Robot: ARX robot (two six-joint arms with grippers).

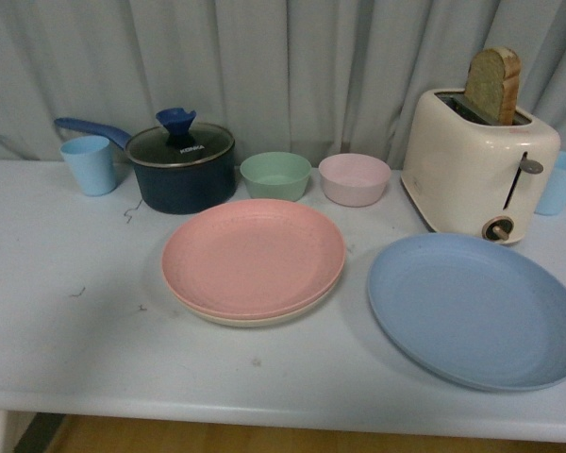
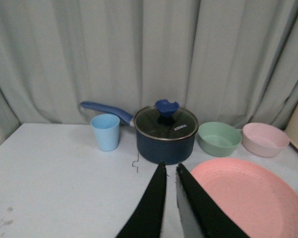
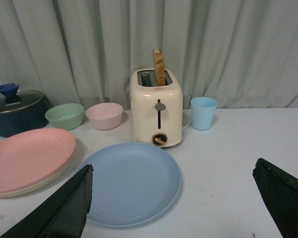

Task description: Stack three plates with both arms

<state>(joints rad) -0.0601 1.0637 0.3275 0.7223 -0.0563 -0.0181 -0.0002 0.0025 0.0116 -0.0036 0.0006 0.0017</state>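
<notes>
Next: blue plate [image 1: 476, 311] onto pink plate [image 1: 253, 257] | R tool [image 3: 173, 167] agape, L tool [image 2: 170, 166] nrly closed, both empty | pinch rim, lift level, lower centred.

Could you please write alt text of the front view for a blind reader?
A pink plate sits stacked on a cream plate, a blue plate apart to its right. Behind stand a pot, green bowl, pink bowl and toaster.

We see a pale counter [image 1: 57, 330], a cream plate [image 1: 241, 322] under a pink plate [image 1: 253, 255], a blue plate [image 1: 476, 311] just beside, behind them a dark lidded pot [image 1: 184, 179], green bowl [image 1: 275, 176], pink bowl [image 1: 354, 179], toaster [image 1: 472, 170], a blue cup [image 1: 90, 165] far left, a second blue cup [image 1: 561, 184] far right
</notes>
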